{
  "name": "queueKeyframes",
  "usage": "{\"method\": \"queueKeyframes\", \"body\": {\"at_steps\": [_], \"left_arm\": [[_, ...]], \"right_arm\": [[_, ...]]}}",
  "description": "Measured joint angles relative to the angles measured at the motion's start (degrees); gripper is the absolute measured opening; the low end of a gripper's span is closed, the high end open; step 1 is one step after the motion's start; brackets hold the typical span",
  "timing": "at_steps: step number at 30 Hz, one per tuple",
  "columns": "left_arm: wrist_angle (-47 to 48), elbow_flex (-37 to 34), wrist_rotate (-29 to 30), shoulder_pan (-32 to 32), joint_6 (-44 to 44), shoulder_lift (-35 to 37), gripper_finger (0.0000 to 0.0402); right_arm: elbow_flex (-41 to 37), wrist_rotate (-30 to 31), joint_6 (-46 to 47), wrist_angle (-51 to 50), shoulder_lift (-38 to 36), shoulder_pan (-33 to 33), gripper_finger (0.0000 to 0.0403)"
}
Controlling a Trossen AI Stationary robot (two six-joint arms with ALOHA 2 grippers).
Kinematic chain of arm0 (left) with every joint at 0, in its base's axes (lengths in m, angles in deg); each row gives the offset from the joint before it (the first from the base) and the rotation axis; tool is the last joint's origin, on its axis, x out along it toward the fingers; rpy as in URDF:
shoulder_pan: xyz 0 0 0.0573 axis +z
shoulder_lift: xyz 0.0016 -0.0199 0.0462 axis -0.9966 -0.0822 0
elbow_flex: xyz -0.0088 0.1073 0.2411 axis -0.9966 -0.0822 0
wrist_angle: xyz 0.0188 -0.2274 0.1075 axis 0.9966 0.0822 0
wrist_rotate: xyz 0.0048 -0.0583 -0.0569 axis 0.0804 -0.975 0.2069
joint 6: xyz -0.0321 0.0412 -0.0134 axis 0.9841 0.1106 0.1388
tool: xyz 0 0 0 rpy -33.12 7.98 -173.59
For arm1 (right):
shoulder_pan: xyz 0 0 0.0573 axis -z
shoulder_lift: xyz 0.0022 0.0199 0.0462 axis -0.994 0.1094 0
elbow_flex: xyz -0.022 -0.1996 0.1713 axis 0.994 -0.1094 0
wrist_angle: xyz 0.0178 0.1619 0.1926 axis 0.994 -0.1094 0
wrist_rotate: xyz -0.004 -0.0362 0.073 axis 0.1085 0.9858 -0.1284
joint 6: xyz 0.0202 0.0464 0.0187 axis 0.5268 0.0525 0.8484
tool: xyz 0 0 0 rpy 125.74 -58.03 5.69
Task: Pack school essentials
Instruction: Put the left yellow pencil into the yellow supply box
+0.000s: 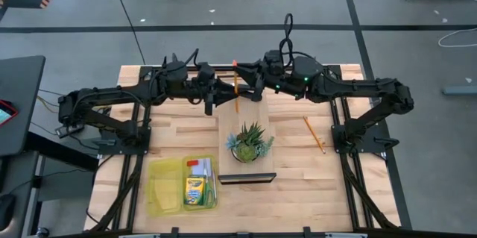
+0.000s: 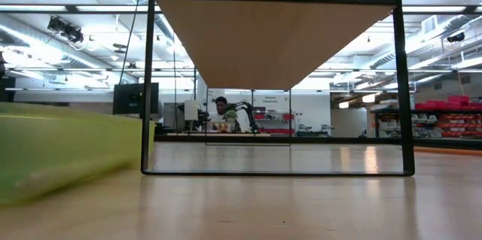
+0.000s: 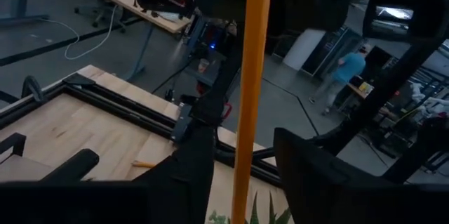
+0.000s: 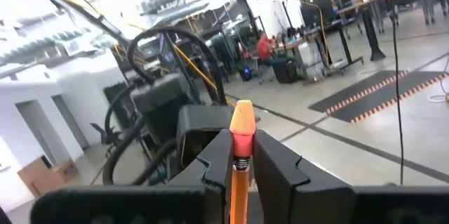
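Both grippers are meeting mid-air over the far-centre of the table w/ one thin orange pencil (image 1: 236, 89) between them. Right gripper (image 4: 242, 155) is clamped shut on the pencil just below its pink eraser end. Left gripper (image 1: 211, 102) is sitting round the shaft w/ fingers (image 3: 319, 175) either side; can't tell if it's actually pinching or just loosely around it.

Risks, my read:
- handover w/ both holding: if one arm's pulling before the other lets go, the pencil's bending or snapping, or twisting out of a grip.
- if right's releasing while left isn't tight, the pencil's dropping, prob onto the spiky green potted plant (image 1: 250, 143) on the small black-framed wooden shelf (image 1: 246, 177) right below, or rolling off the far edge.
- wrists are nearly touching, so arm-to-arm bump is poss.

Rest of task stuff: second thin orange pencil (image 1: 314, 134) is lying loose on the table's right side, well apart from the translucent yellow-green plastic case (image 1: 164, 187) at near-left. Yellow-and-green crayon box (image 1: 194, 192) is already lying in that case w/ some smaller pieces I can't make out.

Surface: light butcher-block wooden table (image 1: 298, 186), black frame rails round the edges. Room: grey floor w/ cables, open lab w/ benches and racks behind; person in a blue top (image 3: 346, 67) is standing far off, another person (image 4: 265, 45) is sitting at a desk.
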Motion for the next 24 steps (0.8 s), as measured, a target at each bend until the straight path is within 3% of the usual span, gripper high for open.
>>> {"method": "queueKeyframes", "body": {"at_steps": [24], "left_arm": [[-0.2, 0.0, 0.1, 0.0, -1.0, 0.0, 0.0051]], "right_arm": [[0.0, 1.1, -3.4, 4.3, 0.0, 0.0, 0.0058]]}}
